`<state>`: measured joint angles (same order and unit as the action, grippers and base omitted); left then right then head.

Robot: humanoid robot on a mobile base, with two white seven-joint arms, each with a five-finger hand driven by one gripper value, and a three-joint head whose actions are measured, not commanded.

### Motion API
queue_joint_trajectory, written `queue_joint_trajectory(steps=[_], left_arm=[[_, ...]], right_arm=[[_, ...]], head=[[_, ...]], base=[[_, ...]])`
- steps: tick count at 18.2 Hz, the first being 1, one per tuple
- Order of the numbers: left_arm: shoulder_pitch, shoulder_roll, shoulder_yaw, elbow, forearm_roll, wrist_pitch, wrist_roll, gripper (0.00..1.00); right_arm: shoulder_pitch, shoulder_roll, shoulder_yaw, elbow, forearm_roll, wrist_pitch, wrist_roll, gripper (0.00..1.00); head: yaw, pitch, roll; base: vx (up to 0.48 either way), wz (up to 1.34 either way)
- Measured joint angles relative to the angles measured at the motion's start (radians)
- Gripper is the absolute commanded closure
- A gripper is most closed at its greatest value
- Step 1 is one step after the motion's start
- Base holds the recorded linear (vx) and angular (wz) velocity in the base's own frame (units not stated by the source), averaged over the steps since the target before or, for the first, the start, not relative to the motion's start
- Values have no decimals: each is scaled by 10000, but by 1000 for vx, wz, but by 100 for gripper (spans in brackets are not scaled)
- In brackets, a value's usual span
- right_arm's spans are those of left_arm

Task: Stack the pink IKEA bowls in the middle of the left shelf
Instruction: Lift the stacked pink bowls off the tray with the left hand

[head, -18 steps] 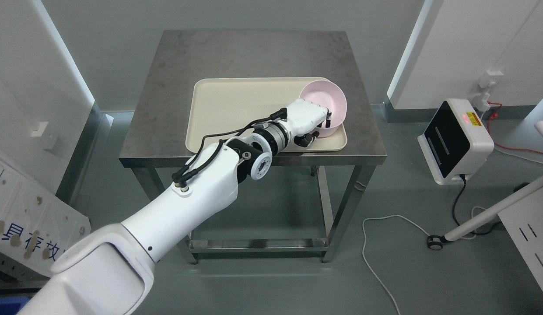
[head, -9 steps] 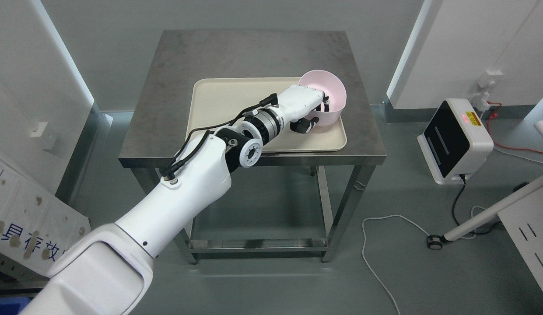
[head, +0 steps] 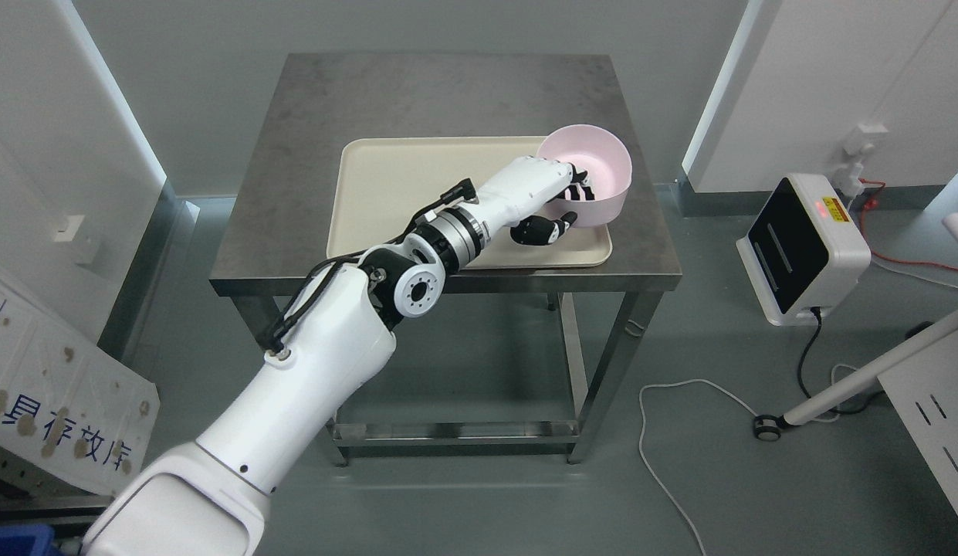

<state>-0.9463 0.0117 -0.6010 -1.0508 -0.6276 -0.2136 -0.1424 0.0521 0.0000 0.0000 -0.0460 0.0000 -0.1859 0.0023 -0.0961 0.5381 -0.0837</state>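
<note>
Over the tray (head: pixel 386 193), left hand (head: pixel 544 202) grips pink bowl (head: pixel 594 166).

pink bowl (head: pixel 594 166) upright, gripped over tray's corner

1. Bright, even overhead light fills the frame.
2. Soft shadow pools beneath the steel table (head: pixel 448 100) at centre.
3. Focus is sharp throughout (no motion blur).
4. Straight lines bow slightly toward the edges.
</note>
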Motion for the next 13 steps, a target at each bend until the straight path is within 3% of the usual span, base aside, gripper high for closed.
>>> queue_joint_trajectory(steps=[5,13], left_arm=[[890,511,1298,-1591,13,-708,-488,98],[1560,1158,3335,-3187,40,-3537,-2044,97]], right_arm=[[-1,0,0,0,0,0,-4,0],[0,0,0,0,0,-1,-59,0]], head=[[0,0,0],[0,0,0]], base=[[3,15],[10,-7]])
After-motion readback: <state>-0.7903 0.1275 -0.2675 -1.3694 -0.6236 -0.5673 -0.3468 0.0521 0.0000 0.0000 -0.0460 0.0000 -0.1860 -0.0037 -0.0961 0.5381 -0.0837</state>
